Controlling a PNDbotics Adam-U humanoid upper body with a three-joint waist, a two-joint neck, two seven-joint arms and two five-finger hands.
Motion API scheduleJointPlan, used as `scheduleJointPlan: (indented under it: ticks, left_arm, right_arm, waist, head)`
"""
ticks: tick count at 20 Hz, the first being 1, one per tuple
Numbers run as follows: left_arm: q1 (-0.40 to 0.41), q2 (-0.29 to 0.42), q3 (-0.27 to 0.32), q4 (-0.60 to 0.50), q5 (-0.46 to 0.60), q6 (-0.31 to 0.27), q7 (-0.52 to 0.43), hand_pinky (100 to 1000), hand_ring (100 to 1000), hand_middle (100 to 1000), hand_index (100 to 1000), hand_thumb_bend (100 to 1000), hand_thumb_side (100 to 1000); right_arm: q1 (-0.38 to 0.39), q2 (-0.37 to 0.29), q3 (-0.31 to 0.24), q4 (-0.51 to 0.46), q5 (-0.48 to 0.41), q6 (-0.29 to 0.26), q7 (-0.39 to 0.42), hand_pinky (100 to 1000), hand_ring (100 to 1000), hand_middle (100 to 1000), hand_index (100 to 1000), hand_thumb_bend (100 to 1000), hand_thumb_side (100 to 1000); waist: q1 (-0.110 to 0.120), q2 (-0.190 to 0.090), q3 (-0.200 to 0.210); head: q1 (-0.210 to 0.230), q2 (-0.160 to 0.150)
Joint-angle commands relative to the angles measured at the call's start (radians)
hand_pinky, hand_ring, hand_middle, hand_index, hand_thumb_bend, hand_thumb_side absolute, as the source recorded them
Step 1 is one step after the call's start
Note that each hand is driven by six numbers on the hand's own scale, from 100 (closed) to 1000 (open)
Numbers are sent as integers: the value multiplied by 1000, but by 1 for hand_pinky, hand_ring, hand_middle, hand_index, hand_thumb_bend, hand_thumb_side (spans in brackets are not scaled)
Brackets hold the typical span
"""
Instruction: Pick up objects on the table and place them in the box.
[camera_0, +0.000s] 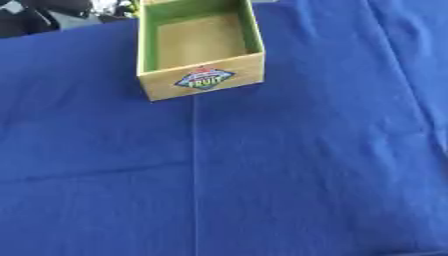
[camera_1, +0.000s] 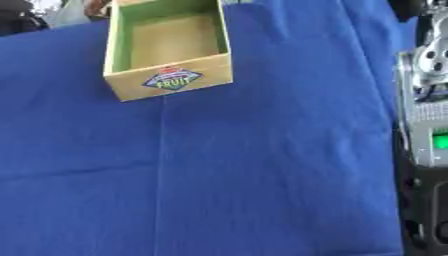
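Cardboard box (camera_0: 200, 80), rigid-looking, likely light, open-topped, far on blue cloth (camera_0: 262, 175) | nothing to pick up visible near box | right arm (camera_1: 424, 130) right of box, fingers unseen, cannot tell | left hand absent

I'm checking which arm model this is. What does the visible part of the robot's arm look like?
Only the right arm shows, along the right eye view's right edge: silver-grey ridged metal housing, a round silver joint above, black casing below, and a small glowing green panel. No fingers are in view.
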Motion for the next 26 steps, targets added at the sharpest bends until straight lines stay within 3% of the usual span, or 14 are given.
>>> scheduleJointPlan:
  ticks: [1, 14, 26]
  left_arm:
    - [-49, -19, 15, 54, -22, -18, 21, 100, 258, 334, 609, 100, 339]
    - [-171, -199, 13, 328, -118, -89, 65, 100, 252, 326, 597, 100, 353]
    - [-223, -299, 38, 579, -207, -153, 65, 100, 251, 324, 596, 100, 360]
  right_arm:
    - [-22, 0, 8, -23, 20, -12, 4, 793, 681, 578, 659, 100, 579]
    - [-52, 1, 20, -44, 27, -27, 6, 793, 683, 579, 661, 100, 590]
    - [-70, 12, 29, -51, 26, -32, 2, 793, 683, 578, 660, 100, 577]
  waist:
    - [-7, -28, 0]
    - [5, -7, -36]
    - [12, 5, -60]
  head:
    - [11, -2]
    - [24, -68]
    - [35, -78]
